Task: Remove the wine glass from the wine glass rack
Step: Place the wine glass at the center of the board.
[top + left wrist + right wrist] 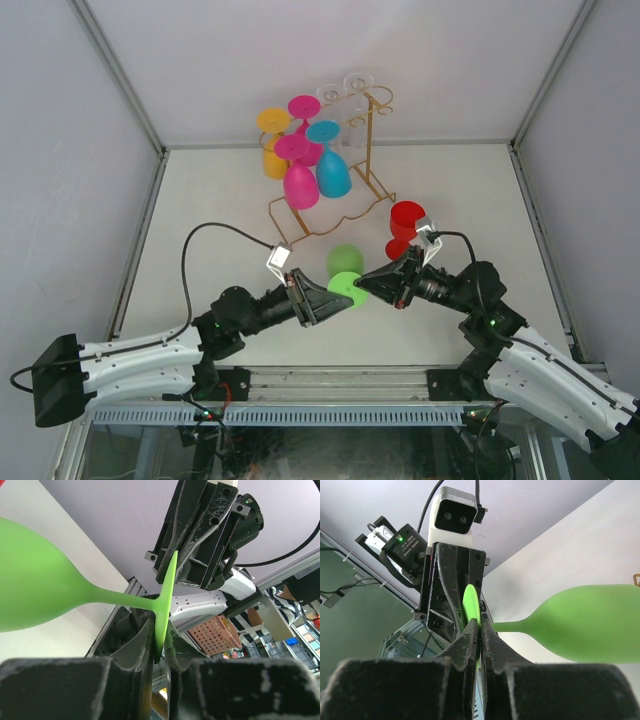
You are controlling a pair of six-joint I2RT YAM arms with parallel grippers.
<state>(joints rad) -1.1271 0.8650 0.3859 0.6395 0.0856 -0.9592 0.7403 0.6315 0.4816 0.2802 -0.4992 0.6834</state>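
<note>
i see both arms reaching inward from the near edge, meeting nose to nose over the worktop (230, 200). the left arm (150, 355) is stretched low and the right arm (540, 360) is bent at the elbow. the green glass (345, 262) hangs upside down between them, off the rack (331, 222) and just in front of it.

the wrist views show the grip. the right jaws are closed on the foot's rim. the left jaws are narrow around the opposite rim, and i cannot tell if they press.

only the top view shows the rack with glasses (300, 185) hanging on it, and a red glass (405, 222).
</note>
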